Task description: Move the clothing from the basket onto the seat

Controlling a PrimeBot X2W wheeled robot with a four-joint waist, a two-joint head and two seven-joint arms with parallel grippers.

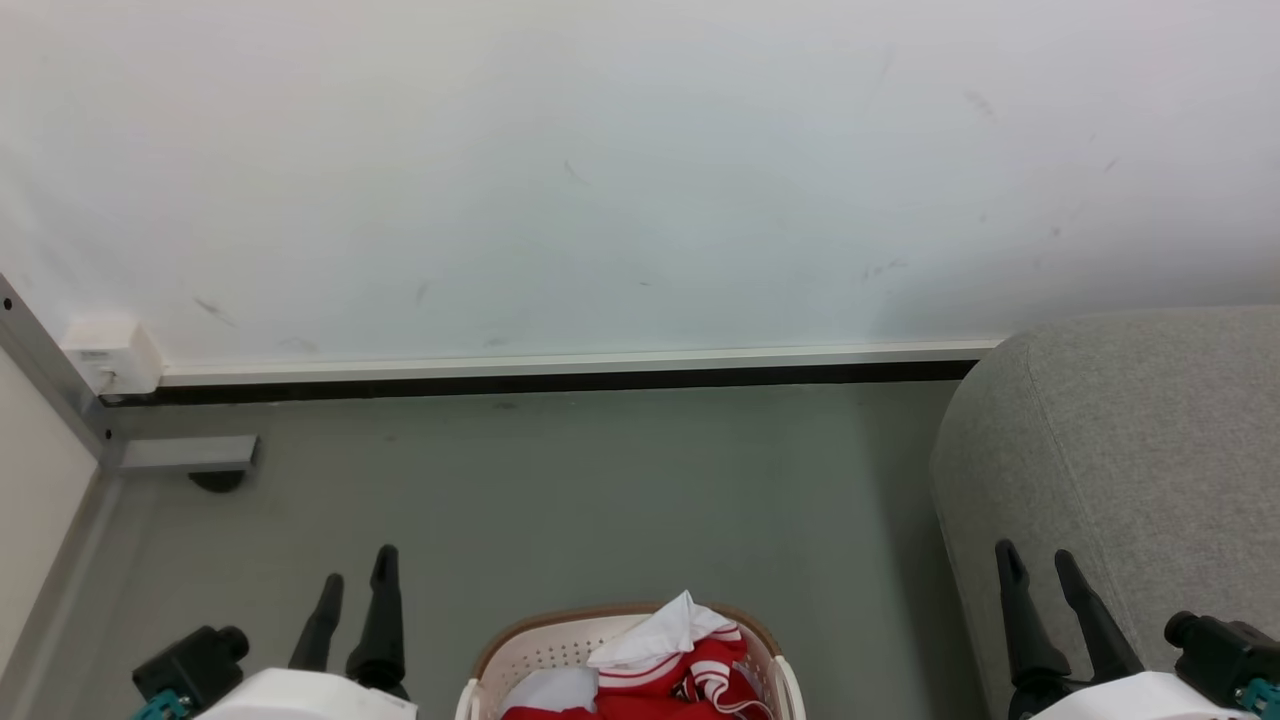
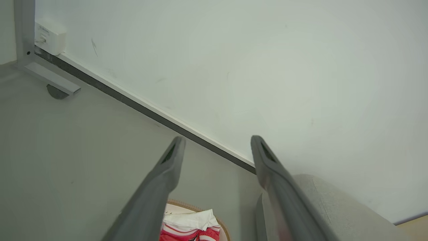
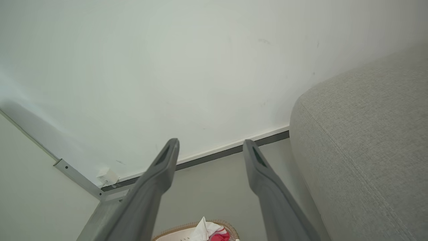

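The red clothing (image 1: 668, 672) with white striped cuffs lies bunched in the cream basket (image 1: 530, 650) at the bottom centre of the head view, cut off by the frame edge. The clothing (image 2: 190, 231) and the basket (image 3: 174, 231) also peek in at the bottom of both wrist views. The grey seat (image 1: 1130, 450) stands at the right, against the wall. My left gripper (image 1: 355, 580) hangs open left of the basket, nothing between its fingers. My right gripper (image 1: 1035, 560) is open too, in front of the seat's side, and holds nothing.
A white wall with a dark skirting strip (image 1: 560, 380) runs across ahead. A metal frame post and foot (image 1: 180, 452) with a small white box (image 1: 112, 352) stand in the left corner. Grey floor (image 1: 600, 500) lies between the basket and the wall.
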